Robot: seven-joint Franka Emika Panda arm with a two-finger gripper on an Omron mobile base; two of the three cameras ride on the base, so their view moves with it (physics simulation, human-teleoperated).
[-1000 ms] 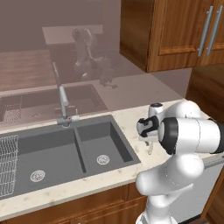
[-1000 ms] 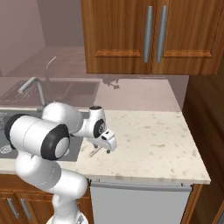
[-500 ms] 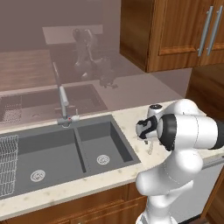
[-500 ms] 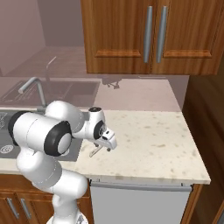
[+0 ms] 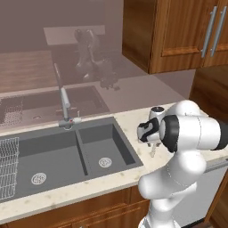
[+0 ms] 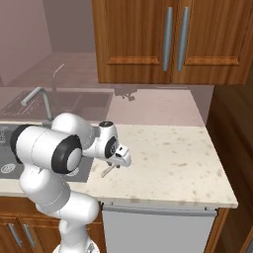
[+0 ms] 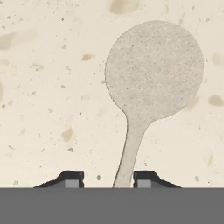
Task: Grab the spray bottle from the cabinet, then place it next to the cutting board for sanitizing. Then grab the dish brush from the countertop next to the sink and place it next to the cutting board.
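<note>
The dish brush lies flat on the beige countertop, pale cream with a round head and a thin handle. Its handle runs down between my gripper's two dark fingertips. The right fingertip is almost on the handle, while a gap shows at the left fingertip. From the base views my gripper points down at the brush just right of the sink; it also shows as gripper. The spray bottle and cutting board are out of view.
A steel faucet stands behind the sink, and a wire rack sits in its left basin. Closed wooden cabinet doors hang above the countertop, which stretches right to its edge beside a dark wooden panel.
The jaws are still open around the brush handle. The arm has hardly moved and the brush lies where it was.
</note>
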